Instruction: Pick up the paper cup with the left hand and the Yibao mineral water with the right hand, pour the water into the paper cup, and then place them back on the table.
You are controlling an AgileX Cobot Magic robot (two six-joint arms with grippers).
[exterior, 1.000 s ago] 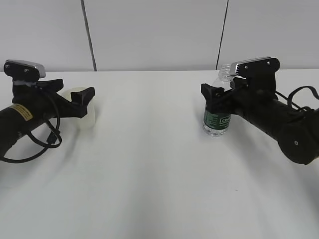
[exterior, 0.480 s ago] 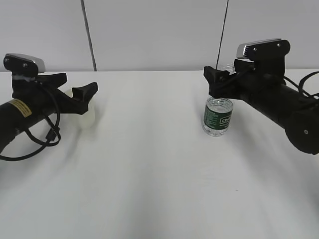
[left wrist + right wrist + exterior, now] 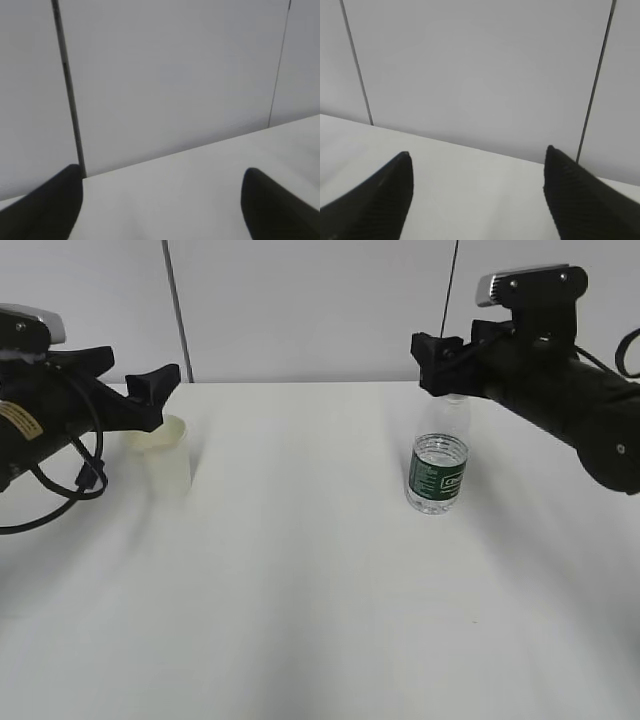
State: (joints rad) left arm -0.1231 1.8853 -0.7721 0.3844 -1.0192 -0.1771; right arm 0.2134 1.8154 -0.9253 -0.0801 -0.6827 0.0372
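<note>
Across the whole lower part of the exterior view, a broad white desk (image 3: 320,600) is stretching bare and flat, running back to a pale grey panelled wall (image 3: 310,310) with thin dark seams.

At about nine o'clock on the desk, the paper cup (image 3: 168,460) is standing upright, mouth up, its long axis vertical. The left hand (image 3: 150,390) is hovering just above the cup's rim, its fingers spread wide and gripping nothing, the arm behind it carrying a yellow sticker and a loose black cable.

At about three o'clock, the Yibao mineral water (image 3: 438,468) is standing upright too, neck pointing straight up, its green label facing the camera. The right hand (image 3: 435,348) is hanging above the bottle's neck with its fingers wide apart and nothing between them. Cup and bottle are sitting well apart.

Only the exterior view is showing the cup, the bottle and both arms. The left wrist view is giving just two dark fingertips (image 3: 45,207) at the lower corners, widely spread, with bare desk and wall between them. The right wrist view is showing much the same: two dark fingertips (image 3: 370,202) far apart, bare desk edge and seamed wall beyond, neither cup nor bottle in sight.
</note>
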